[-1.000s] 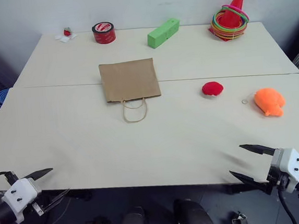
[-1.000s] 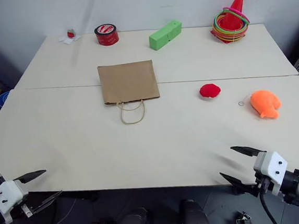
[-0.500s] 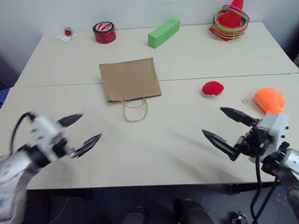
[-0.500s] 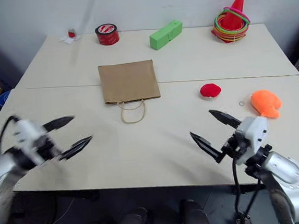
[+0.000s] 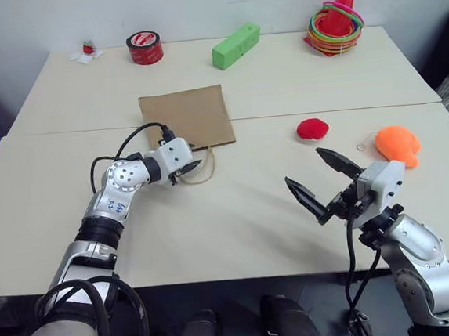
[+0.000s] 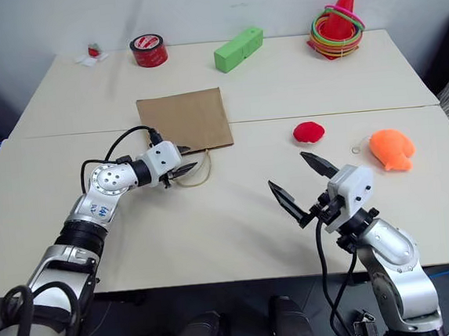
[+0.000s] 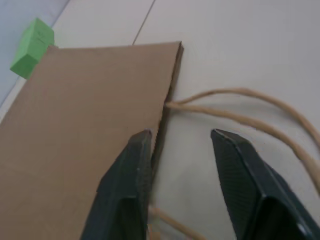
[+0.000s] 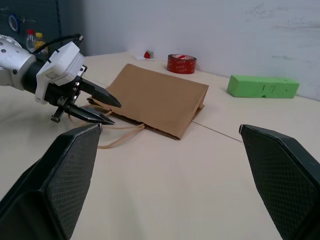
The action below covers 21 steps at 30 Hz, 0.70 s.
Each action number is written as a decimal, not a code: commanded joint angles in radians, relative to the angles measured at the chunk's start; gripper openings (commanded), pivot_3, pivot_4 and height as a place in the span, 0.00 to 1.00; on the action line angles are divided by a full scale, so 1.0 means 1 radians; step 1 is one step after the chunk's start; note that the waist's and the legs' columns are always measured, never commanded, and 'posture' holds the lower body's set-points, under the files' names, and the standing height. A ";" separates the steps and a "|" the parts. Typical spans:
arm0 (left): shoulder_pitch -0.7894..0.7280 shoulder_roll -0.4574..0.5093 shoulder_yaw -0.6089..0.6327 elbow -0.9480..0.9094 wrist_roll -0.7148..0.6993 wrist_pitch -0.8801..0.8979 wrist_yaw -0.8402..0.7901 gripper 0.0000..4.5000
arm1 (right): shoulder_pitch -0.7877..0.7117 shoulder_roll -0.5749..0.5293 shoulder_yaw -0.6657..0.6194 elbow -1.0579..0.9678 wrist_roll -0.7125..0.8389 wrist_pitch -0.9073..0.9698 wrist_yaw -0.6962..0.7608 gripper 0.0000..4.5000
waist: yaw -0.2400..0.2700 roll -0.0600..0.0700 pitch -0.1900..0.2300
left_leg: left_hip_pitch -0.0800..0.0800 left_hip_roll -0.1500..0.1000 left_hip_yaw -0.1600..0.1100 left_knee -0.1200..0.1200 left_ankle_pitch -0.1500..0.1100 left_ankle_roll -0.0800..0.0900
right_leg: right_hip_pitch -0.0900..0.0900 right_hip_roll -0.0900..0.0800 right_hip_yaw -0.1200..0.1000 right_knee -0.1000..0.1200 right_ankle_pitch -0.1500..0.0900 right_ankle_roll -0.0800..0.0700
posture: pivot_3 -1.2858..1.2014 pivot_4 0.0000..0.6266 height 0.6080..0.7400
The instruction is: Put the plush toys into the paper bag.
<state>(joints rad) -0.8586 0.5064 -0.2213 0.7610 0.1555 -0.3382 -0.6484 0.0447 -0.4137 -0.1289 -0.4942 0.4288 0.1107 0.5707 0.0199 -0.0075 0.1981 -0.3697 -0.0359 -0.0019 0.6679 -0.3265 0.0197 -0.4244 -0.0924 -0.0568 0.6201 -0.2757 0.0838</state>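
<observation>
From the head camera, a brown paper bag (image 5: 186,119) is lying flat on a pale bench (image 5: 236,214), its two cord handles (image 5: 203,170) trailing toward the robot. The left end effector (image 5: 193,164) is sitting at the bag's open edge beside the handles, its black fingers partly open with nothing clamped between them. The right end effector (image 5: 320,183) is hovering above the bench nearer the robot, fingers spread wide and holding nothing. A round red plush toy (image 5: 312,129) is lying to the right of the bag, well apart from it, and an orange fish-like plush toy (image 5: 396,144) is lying further right, near the bench's edge. Along the far side are sitting a red tape roll (image 5: 144,48), a green block (image 5: 235,46) and a red cone with coloured rings (image 5: 336,23). From the left wrist camera, the two fingers are straddling the bag's edge, the cord handles running just beyond them. From the right wrist camera, the wide-open fingers are framing the bag and the left end effector at its mouth.
</observation>
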 commanded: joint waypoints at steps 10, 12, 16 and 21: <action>-0.035 0.035 0.183 -0.112 -0.316 0.095 -0.360 0.20 | 0.065 0.004 -0.038 -0.015 0.000 -0.053 -0.005 1.00 | 0.002 0.000 0.000 | -0.001 -0.001 0.004 0.002 0.001 0.002 | -0.003 -0.001 0.005 0.003 0.001 0.002 | 0.52 0.24 1.00; -0.024 0.076 0.178 -0.128 -0.314 0.081 -0.434 0.34 | 0.066 0.003 -0.038 -0.014 0.000 -0.053 -0.005 1.00 | -0.003 0.000 0.000 | -0.001 -0.001 0.004 0.002 0.001 0.002 | -0.003 -0.001 0.005 0.003 0.001 0.002 | 0.52 0.24 1.00; -0.011 0.116 0.173 -0.127 -0.299 0.043 -0.497 0.62 | 0.070 0.004 -0.040 -0.007 0.000 -0.055 -0.004 1.00 | -0.006 0.000 0.000 | 0.000 -0.001 0.005 0.001 0.001 0.002 | -0.003 0.000 0.006 0.004 0.001 0.002 | 0.52 0.24 1.00; -0.024 0.073 0.111 -0.052 -0.177 -0.087 -0.417 0.97 | 0.078 0.007 -0.036 0.003 0.002 -0.060 0.006 1.00 | 0.008 -0.001 0.000 | -0.001 -0.002 0.005 0.005 0.000 0.004 | -0.003 -0.001 0.007 0.004 0.001 0.002 | 0.52 0.24 1.00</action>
<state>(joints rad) -0.8640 0.5981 -0.0920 0.6882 -0.0698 -0.3713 -1.1229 0.1158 -0.4123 -0.1581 -0.4811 0.4190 0.0726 0.5688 0.0277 -0.0081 0.1978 -0.3710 -0.0382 0.0035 0.6732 -0.3266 0.0242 -0.4272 -0.0935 -0.0503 0.6243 -0.2742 0.0863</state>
